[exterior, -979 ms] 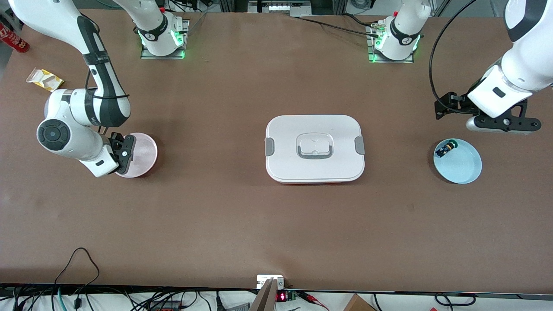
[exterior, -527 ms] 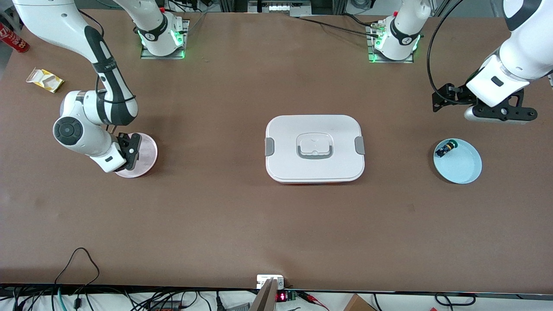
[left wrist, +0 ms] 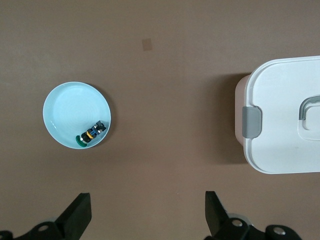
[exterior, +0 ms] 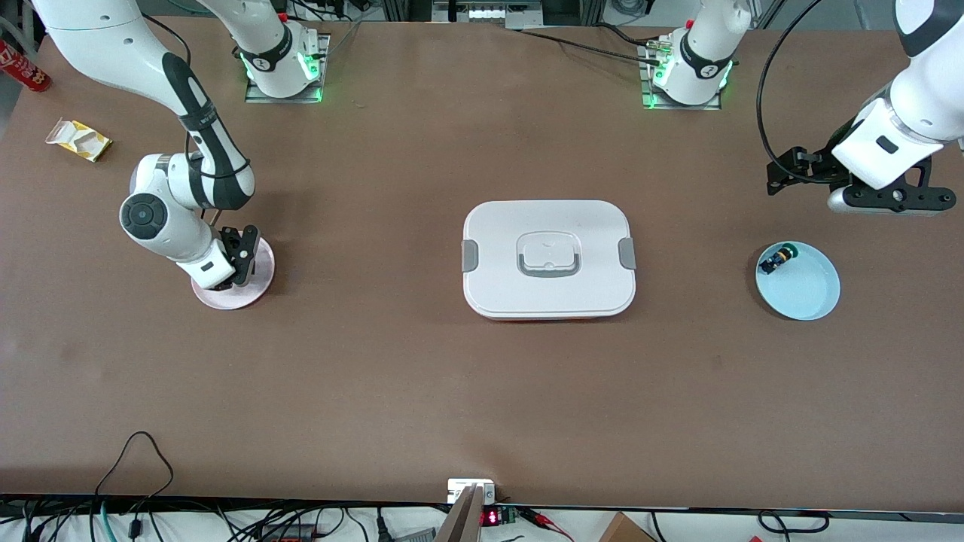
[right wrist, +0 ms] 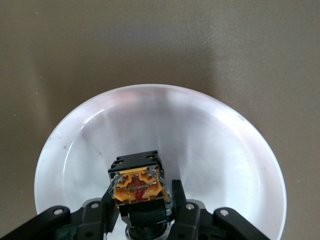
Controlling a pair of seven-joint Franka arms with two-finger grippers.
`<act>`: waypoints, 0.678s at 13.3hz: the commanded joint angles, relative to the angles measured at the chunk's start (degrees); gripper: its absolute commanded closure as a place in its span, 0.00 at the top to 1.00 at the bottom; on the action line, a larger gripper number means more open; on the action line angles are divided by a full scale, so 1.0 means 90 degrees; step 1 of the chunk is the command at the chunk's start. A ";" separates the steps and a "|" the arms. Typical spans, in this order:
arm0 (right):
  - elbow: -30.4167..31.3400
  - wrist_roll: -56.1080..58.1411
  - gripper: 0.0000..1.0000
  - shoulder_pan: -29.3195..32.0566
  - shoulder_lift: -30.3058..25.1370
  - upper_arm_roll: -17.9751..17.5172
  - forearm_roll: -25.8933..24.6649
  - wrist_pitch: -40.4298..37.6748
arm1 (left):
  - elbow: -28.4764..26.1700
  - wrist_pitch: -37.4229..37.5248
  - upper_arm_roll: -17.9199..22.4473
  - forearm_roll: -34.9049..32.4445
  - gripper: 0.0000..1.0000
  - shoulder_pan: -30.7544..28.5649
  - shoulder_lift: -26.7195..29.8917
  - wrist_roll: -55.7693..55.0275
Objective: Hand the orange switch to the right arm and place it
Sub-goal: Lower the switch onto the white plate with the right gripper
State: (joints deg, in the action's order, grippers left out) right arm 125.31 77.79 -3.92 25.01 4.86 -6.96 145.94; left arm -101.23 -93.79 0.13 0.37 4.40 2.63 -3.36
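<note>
In the front view, the right arm is swinging in over the pink plate (exterior: 226, 299) at its end of the bench (exterior: 482, 391). A second ago its wrist hung over the plate's outer edge. Now the right gripper (exterior: 239, 260) is hanging above the plate's middle. The left gripper (exterior: 887, 200) has been pulling back from the blue plate (exterior: 817, 297) and is now waiting over bare bench near it. Nothing on the bench has shifted. The white lidded box (exterior: 548, 258) is sitting in the middle, and a green-tipped switch (exterior: 778, 260) is lying in the blue plate.

In the left wrist view, the left gripper (left wrist: 147, 217) is showing its jaws spread wide with nothing between them. The blue plate (left wrist: 60, 107) and the green-tipped switch (left wrist: 91, 134) are lying well below it, with the box (left wrist: 285, 115) off to one side.

In the right wrist view, the right gripper (right wrist: 142, 202) is clenching its jaws on the orange switch (right wrist: 137, 182). The switch's brass terminal end is facing the camera, and it is hanging just above the bowl of the pink plate (right wrist: 225, 150). I cannot tell whether it is touching the plate yet.

Judging from this, the handover looks finished. The right arm is lining up for the placing step, so lowering and letting go are probably all that remain.
</note>
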 commanded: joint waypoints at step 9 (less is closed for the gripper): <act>-0.2270 -0.1803 1.00 0.0084 -0.0308 -0.0032 0.1279 -0.3066 | 0.0095 0.0294 -0.0004 0.0047 1.00 -0.0138 0.0021 -0.0028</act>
State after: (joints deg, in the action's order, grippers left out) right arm 110.04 67.48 -3.56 21.76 4.88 2.02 125.70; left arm -101.23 -92.27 0.23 0.37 3.98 2.63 -3.40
